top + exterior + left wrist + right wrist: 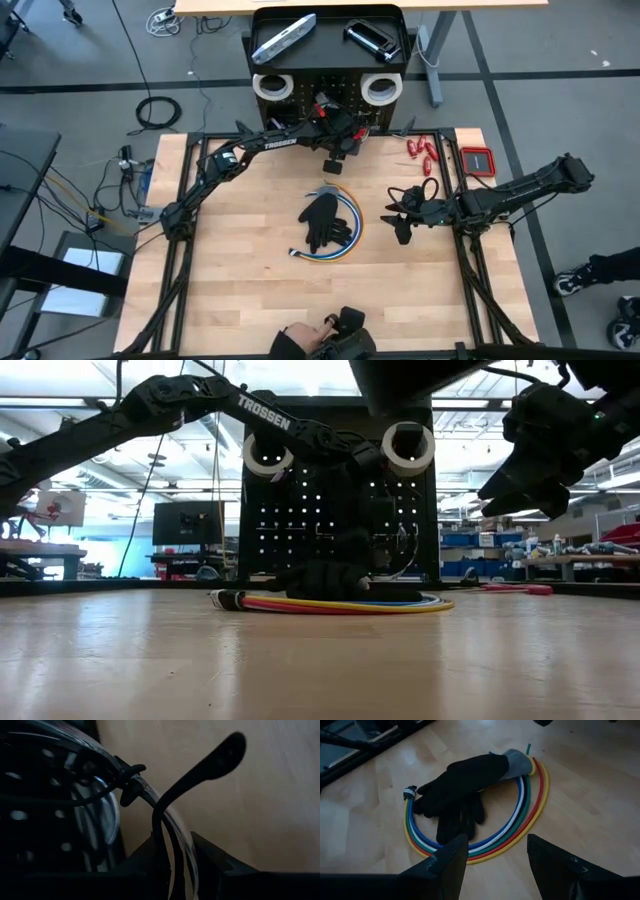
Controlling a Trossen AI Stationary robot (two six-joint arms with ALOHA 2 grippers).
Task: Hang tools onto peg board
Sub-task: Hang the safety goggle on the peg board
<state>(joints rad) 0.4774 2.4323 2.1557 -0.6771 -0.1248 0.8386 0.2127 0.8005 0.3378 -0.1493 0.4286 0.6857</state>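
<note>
Black gloves (325, 222) flat, fingers toward table front

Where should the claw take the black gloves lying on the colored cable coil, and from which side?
Probably from above, at the grey cuff of the black gloves: it lies at the coil's edge, away from the splayed fingers. The open right claw is nearest.

Black peg board (330, 95) upright; 2 white tape rolls (271, 86) hang on it.
</note>
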